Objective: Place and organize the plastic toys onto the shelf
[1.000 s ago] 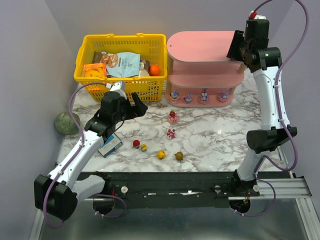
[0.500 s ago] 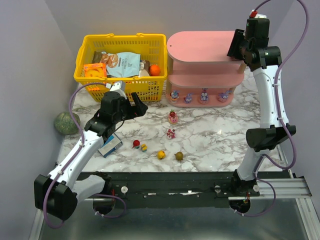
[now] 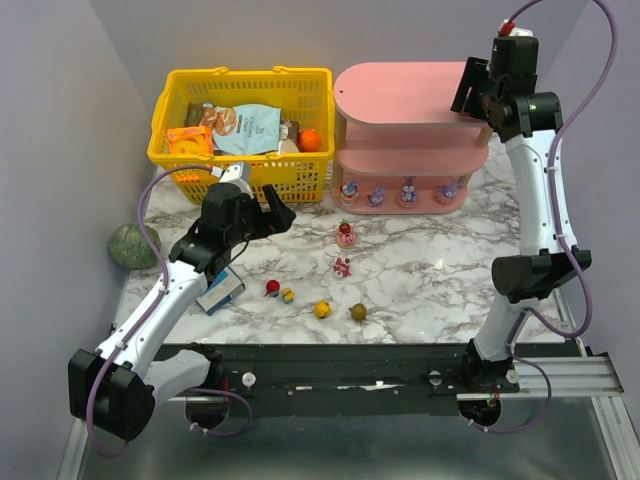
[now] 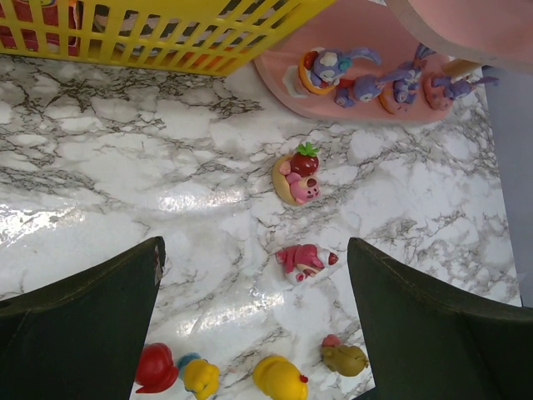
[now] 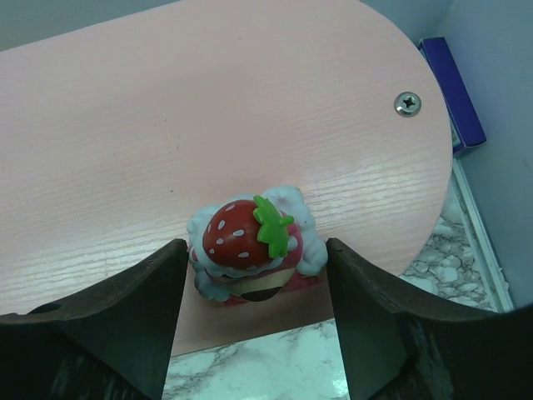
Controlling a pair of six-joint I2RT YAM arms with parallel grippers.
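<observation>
Nearest the arm bases, four small round toys point(image 3: 322, 310) lie in a loose row on the marble table point(image 3: 430, 270). Beyond them a pink figurine point(image 4: 305, 258) lies on its side, long axis across the left wrist view. A strawberry-topped one point(image 4: 300, 175) sits just past it. The left gripper point(image 4: 254, 243) hovers over these, jaws spread wide and empty. Farther back, purple bunnies point(image 3: 405, 190) line the bottom board of the shelf point(image 3: 400, 95). Only the right wrist view shows the strawberry toy point(image 5: 237, 233) upright near the top board's edge. The right gripper point(image 5: 256, 246) flanks it closely; whether the fingers touch it I cannot tell
</observation>
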